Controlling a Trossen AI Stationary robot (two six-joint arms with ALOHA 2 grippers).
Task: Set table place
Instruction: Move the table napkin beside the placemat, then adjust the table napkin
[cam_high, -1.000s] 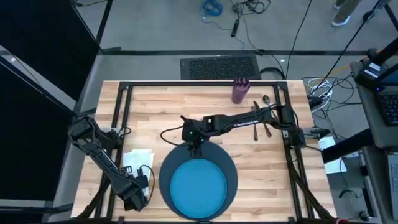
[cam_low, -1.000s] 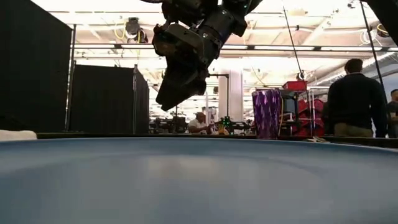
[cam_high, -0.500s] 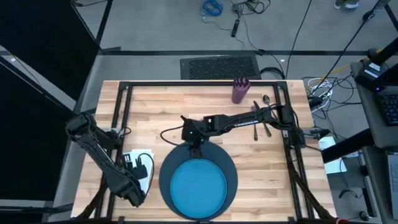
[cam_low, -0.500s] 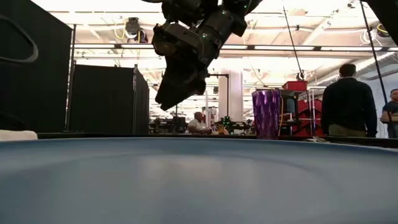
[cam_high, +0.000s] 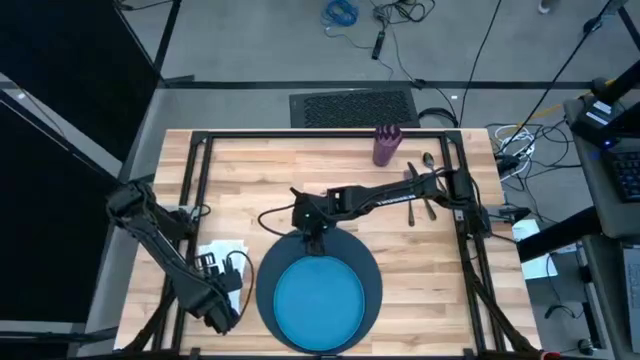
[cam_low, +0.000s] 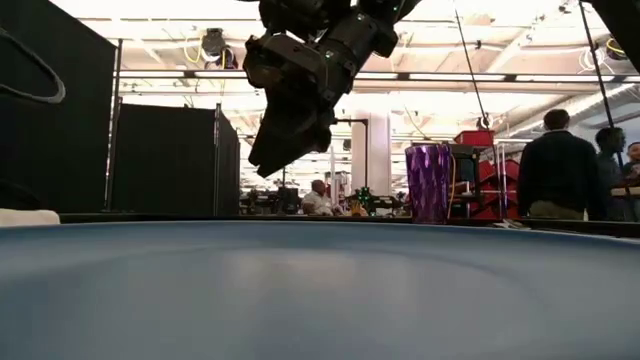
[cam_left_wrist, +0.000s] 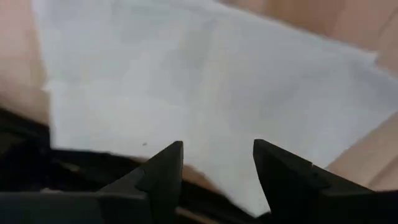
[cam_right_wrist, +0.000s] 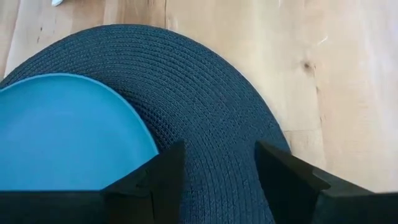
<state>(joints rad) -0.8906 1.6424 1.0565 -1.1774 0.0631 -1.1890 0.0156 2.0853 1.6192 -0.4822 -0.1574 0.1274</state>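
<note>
left claw (cam_left_wrist: 217, 165) gapes empty above the napkin (cam_left_wrist: 205, 93), right claw (cam_right_wrist: 217, 168) gapes empty over the charger's (cam_right_wrist: 205, 112) rim.

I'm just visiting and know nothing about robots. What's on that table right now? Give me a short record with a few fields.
table: light wood top with black frame
charger: dark woven round mat, near the front edge
plate: blue plate, resting on the charger
napkin: white cloth, left of the charger
cup: purple cup, upright at the far side
cutlery: silver pieces, right of the cup
left gripper: open, over the napkin
right gripper: open, above the charger's far rim
</note>
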